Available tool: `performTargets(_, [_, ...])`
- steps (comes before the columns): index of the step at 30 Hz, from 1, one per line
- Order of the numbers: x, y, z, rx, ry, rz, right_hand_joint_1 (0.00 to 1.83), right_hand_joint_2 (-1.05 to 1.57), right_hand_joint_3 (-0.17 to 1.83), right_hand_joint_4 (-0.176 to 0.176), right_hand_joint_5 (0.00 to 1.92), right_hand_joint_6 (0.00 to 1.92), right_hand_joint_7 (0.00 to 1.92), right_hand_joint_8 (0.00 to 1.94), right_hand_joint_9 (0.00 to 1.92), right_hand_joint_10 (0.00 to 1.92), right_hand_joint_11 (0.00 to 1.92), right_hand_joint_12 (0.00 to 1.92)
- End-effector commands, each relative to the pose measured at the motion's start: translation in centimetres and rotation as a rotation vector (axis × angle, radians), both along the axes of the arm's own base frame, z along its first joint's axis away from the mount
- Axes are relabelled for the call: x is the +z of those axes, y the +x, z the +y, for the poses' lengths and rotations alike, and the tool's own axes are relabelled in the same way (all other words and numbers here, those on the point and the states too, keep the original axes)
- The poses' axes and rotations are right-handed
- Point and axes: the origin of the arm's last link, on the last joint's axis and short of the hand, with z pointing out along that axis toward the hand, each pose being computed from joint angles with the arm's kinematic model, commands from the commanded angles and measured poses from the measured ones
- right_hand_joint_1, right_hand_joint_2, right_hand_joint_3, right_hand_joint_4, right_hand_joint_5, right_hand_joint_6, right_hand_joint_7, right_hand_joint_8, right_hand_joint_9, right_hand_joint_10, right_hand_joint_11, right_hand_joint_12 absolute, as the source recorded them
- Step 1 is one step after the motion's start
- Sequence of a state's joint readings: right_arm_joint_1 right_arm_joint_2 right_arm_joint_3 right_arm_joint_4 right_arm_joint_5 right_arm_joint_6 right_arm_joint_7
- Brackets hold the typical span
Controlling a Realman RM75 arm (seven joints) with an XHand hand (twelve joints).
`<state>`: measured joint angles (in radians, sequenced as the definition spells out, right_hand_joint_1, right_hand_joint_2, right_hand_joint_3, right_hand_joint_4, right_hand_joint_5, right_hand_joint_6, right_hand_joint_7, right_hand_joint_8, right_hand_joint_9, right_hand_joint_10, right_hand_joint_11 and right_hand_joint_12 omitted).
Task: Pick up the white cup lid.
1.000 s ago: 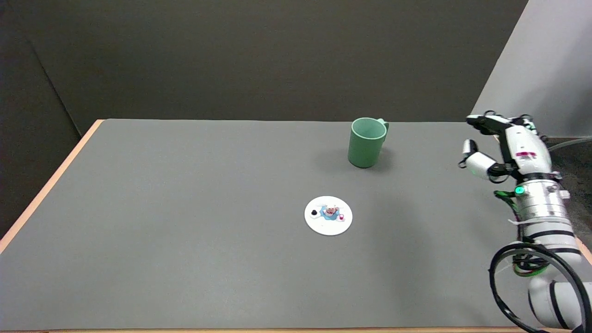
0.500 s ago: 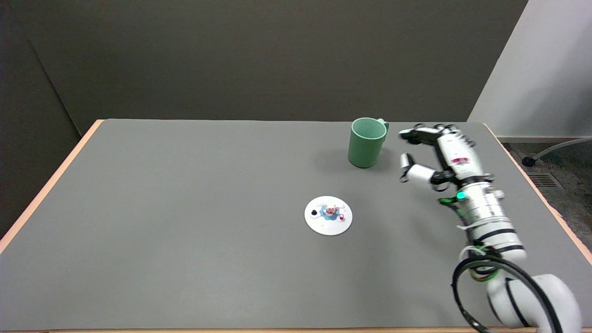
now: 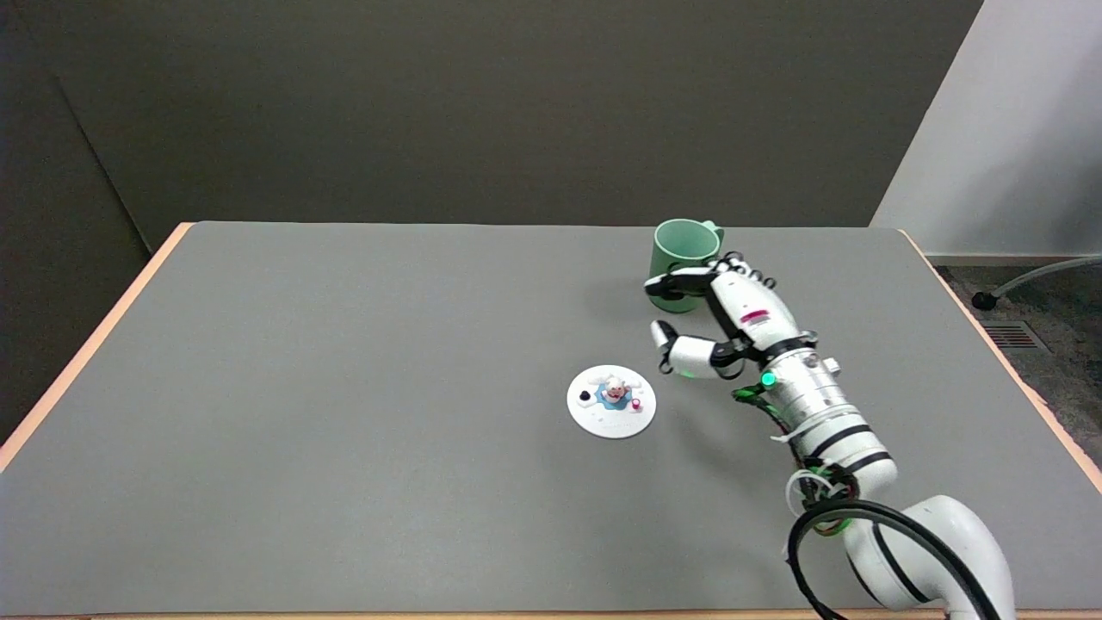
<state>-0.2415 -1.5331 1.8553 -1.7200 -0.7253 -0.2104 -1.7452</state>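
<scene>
The table (image 3: 344,387) has a grey top with a pale wooden edge visible along its left and right sides. Behind it stands a dark wall; a lighter panel occupies the upper right corner of the view.

The white cup lid (image 3: 611,402) lies flat on the table, slightly right of centre. It is round, with a small coloured figure at its middle and a black dot toward its left side. Nothing touches it.

The green mug (image 3: 683,258) stands upright near the far edge of the table, beyond the lid and to its right, with its handle on the far right side. Its lower front is partly hidden by the fingers of the robot hand.

The right hand (image 3: 715,323) is positioned just right of the lid and in front of the mug. Its fingers are spread apart and it holds nothing. The thumb points left toward the lid but remains apart from it. Whether the upper fingers touch the mug or only overlap it in the view cannot be determined.

The white arm (image 3: 826,422) extends from the hand to the lower right corner, with a black cable looped beside it.
</scene>
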Motion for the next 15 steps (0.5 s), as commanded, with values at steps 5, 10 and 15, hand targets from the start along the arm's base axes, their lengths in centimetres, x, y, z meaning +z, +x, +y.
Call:
performTargets(5, [-4.1,-2.8,-1.0,-0.133,0.131,0.022,0.88,0.83,0.72,0.017,0.78,0.23,0.81,0.21,0.36,0.84,0.00,0.99])
performTargets(10, [-4.5,-3.7,-0.5,-0.160,0.136,0.012,0.89,0.83,0.72,0.017,0.78,0.23,0.81,0.21,0.34,0.85,0.00,1.07])
performTargets(15, [-4.1,-4.4,0.2,-0.186,0.121,0.010,0.89,0.83,0.72,0.017,0.78,0.23,0.81,0.21,0.25,0.94,0.00,1.14])
